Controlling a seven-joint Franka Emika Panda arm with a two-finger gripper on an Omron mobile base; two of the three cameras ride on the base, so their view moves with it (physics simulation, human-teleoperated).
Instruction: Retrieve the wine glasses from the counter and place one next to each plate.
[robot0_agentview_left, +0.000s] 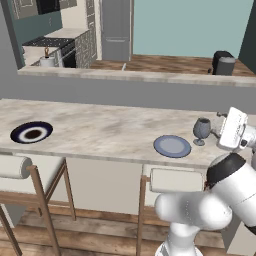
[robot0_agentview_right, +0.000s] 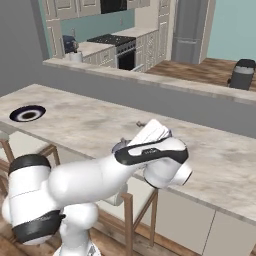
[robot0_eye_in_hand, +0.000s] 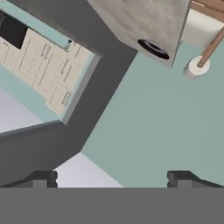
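Glass: smoky grey-blue, standing upright on the marbled top just beside the pale blue plate.
Handling: likely proving light, slippery, breakable; taking the bowl suits best.
Gripper: spreading wide, holding nothing.

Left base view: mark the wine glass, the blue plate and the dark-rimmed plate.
wine glass (robot0_agentview_left: 202, 128), left base view, on its bowl.
blue plate (robot0_agentview_left: 172, 146), left base view, on its centre.
dark-rimmed plate (robot0_agentview_left: 31, 133), left base view, on its brown centre.
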